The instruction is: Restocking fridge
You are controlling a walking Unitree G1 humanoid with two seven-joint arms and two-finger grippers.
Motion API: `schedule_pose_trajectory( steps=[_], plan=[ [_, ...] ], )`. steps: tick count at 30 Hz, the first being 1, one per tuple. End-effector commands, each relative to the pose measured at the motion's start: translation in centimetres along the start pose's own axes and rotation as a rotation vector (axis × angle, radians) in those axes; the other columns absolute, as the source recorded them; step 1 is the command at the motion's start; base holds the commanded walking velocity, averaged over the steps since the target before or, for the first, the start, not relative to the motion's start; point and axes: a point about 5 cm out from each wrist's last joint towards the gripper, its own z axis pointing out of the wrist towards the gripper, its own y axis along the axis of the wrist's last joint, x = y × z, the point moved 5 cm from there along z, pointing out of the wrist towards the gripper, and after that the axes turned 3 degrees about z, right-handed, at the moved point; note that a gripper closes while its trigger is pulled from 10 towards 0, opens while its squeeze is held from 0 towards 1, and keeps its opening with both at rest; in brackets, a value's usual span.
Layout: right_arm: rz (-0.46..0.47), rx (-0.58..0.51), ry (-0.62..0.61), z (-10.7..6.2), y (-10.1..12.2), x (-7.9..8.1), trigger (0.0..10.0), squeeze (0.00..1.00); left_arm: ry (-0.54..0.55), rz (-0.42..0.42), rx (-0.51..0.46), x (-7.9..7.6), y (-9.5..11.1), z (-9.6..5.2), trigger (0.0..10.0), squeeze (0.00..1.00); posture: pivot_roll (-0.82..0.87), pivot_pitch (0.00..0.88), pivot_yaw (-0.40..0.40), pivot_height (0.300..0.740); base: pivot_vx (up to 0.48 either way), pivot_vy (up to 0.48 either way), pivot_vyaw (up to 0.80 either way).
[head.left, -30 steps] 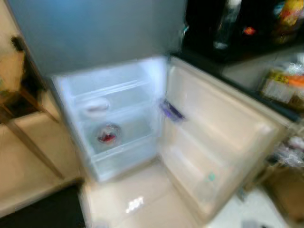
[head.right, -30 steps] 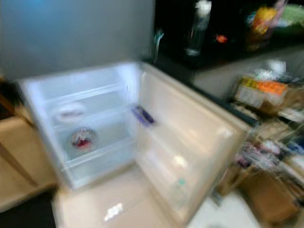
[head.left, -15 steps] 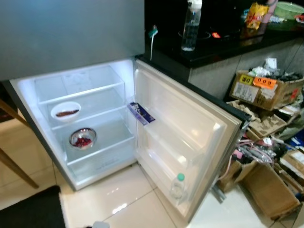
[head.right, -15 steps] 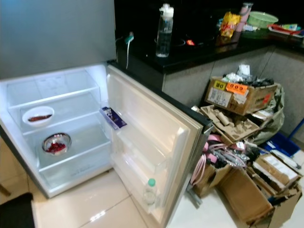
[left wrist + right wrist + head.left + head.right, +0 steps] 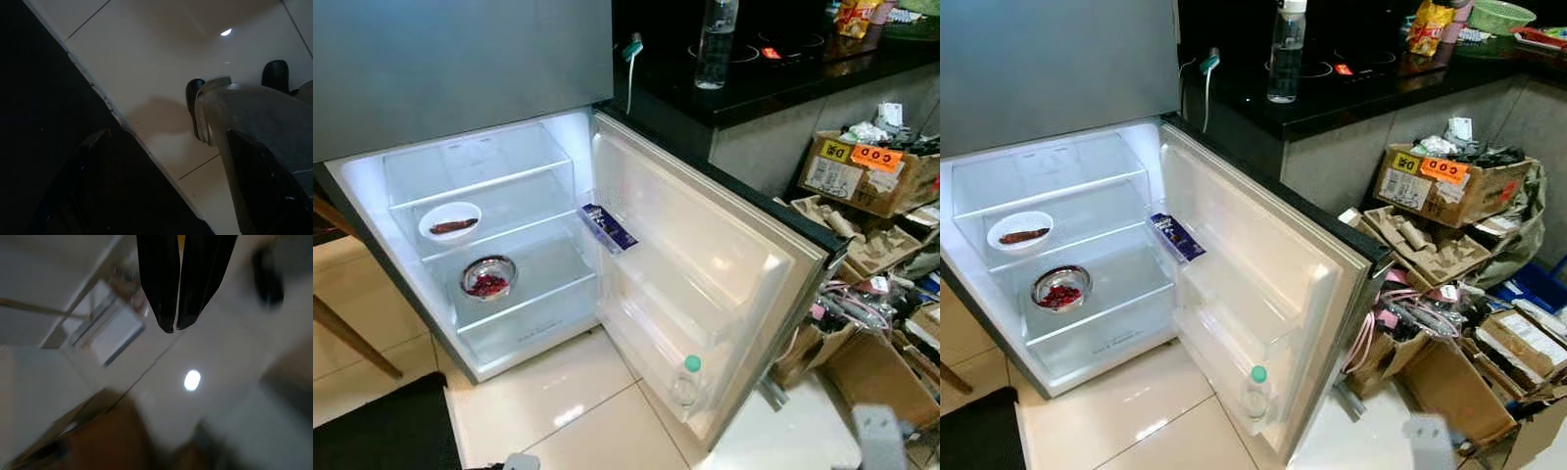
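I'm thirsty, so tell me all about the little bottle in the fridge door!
The bottle is small and clear, likely plastic, with a green cap. It stands upright in the lowest door shelf of the open fridge door, near the shelf's outer end, held in by the shelf's clear front rail. How full it is cannot be told. Nothing else touches it.

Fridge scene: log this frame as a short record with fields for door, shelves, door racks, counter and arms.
door: fridge lower door open
shelves: white bowl above, steel bowl with red food below
door racks: purple packet upper, small bottle bottom
counter: tall bottle, snack bag, green basket
floor right: cardboard boxes
arms: right gripper hanging over the floor, jaws together; left jaws unclear
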Motion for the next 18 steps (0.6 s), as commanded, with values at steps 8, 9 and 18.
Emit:
schedule_pose_trajectory(
  steps=[8, 9, 18],
  plan=[
    [0.330, -0.311, 0.117, -0.1, 10.0, -0.5, 10.0, 0.00, -0.025, -0.016, 0.035, -0.9, -1.2, -0.1, 10.0, 0.00, -0.08, 0.011, -0.024, 0.740, 0.000, 0.000, 0.00],
    [0.338, -0.368, 0.214, -0.4, 11.7, 0.5, 10.0, 0.00, -0.026, -0.017, 0.036, -1.0, -1.2, -0.1, 10.0, 0.00, -0.08, 0.011, -0.024, 0.740, 0.000, 0.000, 0.00],
    [0.323, -0.528, 0.587, -2.7, 16.0, 4.5, 10.0, 0.00, -0.033, -0.016, 0.037, -1.1, -1.4, -0.1, 10.0, 0.00, -0.08, 0.014, -0.025, 0.740, 0.000, 0.000, 0.00]
  ],
)
